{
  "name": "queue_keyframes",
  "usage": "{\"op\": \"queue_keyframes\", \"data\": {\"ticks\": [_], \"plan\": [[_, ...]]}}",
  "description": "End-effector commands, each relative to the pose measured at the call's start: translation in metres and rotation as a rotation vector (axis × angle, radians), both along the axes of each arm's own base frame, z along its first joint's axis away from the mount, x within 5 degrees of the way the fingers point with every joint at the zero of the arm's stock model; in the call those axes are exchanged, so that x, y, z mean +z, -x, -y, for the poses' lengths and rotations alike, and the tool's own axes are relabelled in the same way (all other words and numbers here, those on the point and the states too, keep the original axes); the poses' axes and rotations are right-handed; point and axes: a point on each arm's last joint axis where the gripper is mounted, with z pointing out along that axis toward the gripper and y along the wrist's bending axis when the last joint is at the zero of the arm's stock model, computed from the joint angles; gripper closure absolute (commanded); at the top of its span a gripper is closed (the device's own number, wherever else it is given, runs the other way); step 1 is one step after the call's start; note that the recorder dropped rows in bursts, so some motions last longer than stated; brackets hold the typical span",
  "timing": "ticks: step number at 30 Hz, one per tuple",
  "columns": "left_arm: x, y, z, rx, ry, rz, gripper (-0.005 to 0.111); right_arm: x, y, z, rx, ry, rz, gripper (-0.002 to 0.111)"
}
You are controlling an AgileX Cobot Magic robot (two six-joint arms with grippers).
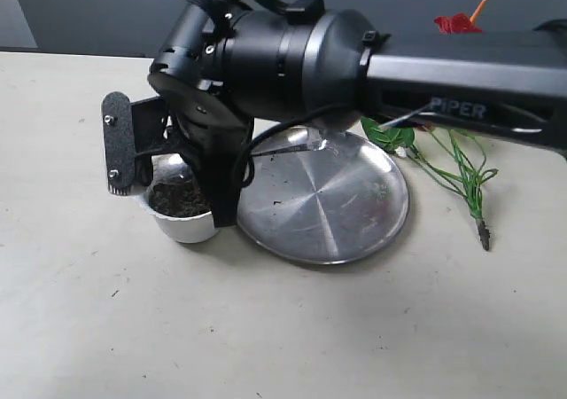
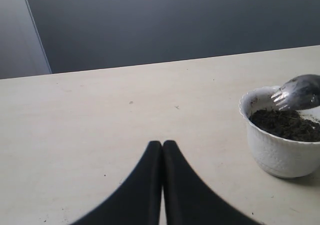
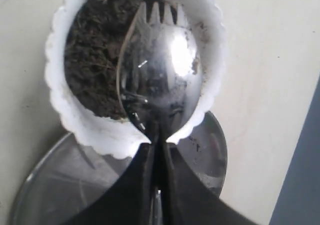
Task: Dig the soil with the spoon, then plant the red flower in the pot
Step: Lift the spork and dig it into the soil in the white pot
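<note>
One spoon (image 3: 159, 70) in right pincer (image 3: 156, 157), over potted soil (image 3: 92, 60)

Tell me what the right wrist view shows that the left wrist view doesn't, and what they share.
Only the right wrist view shows the right gripper shut on the spoon by its neck, and the steel plate beside the pot. Only the left wrist view shows the left gripper shut and empty over bare table. Both show the pot with the soil and the spoon's notched tip over it.
</note>
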Motion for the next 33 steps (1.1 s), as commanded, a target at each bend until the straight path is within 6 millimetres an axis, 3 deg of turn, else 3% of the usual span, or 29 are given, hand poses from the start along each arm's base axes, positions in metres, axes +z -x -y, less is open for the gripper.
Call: {"op": "queue_keyframes", "data": {"ticks": [1, 11, 15, 19, 23, 27, 29, 33], "plan": [[0.002, 0.0, 0.0, -0.006, 0.008, 0.016, 0.106, -0.013, -0.005, -0.003, 0.016, 0.031, 0.0, 0.109], [0.002, 0.0, 0.0, -0.006, 0.008, 0.016, 0.106, -0.027, -0.007, -0.009, 0.024, 0.019, -0.016, 0.109], [0.002, 0.0, 0.0, -0.006, 0.008, 0.016, 0.106, -0.029, -0.014, -0.002, 0.003, 0.036, -0.013, 0.109], [0.002, 0.0, 0.0, -0.006, 0.008, 0.016, 0.106, -0.014, -0.021, 0.014, -0.047, 0.078, -0.001, 0.109], [0.002, 0.0, 0.0, -0.006, 0.008, 0.016, 0.106, 0.001, -0.016, 0.011, -0.057, -0.034, -0.027, 0.109], [0.002, 0.0, 0.0, -0.006, 0.008, 0.016, 0.106, -0.033, -0.019, 0.005, -0.056, 0.011, -0.073, 0.109], [0.002, 0.0, 0.0, -0.006, 0.008, 0.016, 0.106, -0.036, -0.019, 0.007, -0.068, 0.048, -0.078, 0.109], [0.002, 0.0, 0.0, -0.006, 0.008, 0.016, 0.106, -0.009, -0.019, 0.013, -0.13, -0.014, -0.023, 0.109]]}}
